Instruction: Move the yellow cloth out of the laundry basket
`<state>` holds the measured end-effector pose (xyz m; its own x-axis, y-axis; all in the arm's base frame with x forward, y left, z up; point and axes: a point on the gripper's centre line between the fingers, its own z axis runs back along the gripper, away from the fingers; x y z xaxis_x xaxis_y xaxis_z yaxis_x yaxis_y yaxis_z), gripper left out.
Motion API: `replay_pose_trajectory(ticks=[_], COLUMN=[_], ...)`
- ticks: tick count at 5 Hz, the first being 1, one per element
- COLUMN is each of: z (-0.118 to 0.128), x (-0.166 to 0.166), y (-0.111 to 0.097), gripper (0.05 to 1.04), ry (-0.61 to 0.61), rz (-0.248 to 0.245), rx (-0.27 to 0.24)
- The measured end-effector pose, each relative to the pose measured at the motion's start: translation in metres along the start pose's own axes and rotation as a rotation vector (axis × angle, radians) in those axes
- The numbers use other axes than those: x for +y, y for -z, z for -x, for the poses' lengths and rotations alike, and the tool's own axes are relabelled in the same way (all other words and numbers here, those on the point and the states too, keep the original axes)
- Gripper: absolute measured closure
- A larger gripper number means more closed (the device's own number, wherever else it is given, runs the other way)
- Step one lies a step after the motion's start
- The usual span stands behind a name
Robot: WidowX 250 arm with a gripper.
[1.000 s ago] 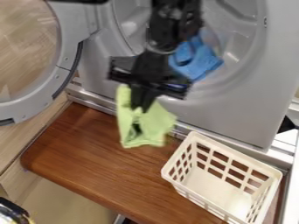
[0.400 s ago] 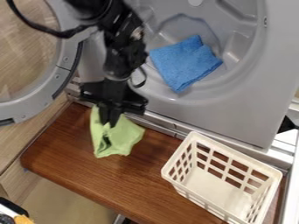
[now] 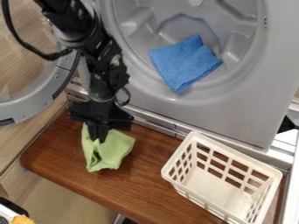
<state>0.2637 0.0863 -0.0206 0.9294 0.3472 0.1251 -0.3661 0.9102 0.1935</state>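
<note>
The white laundry basket (image 3: 238, 153) stands on the right of the wooden board (image 3: 146, 186), well apart from the yellow cloth (image 3: 114, 153), while the machine's drum (image 3: 166, 15) holds a folded blue cloth (image 3: 184, 61). Over the board's left part, the gripper (image 3: 100, 138) seems closed on the yellow cloth's upper end, though whether its lower edge touches the wood is hard to tell. The arm (image 3: 108, 65) partly hides the open round door (image 3: 41, 103).
</note>
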Motion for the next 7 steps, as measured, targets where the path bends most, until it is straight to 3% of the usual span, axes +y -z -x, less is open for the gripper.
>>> replay_pose_trajectory(ticks=[2,3,5,6,7], z=[0.012,0.017,0.011,0.009,0.009], x=[0.017,0.022,0.033,0.03,0.018], y=[0.037,0.037,0.002,-0.016,-0.029], gripper=[1.009,0.859,0.28,0.078,0.079], ry=[-0.013,-0.022,-0.074,-0.086,-0.06], rz=[-0.048,-0.048,-0.067,-0.055,-0.008], rx=[0.067,0.088,0.029,0.009,-0.009])
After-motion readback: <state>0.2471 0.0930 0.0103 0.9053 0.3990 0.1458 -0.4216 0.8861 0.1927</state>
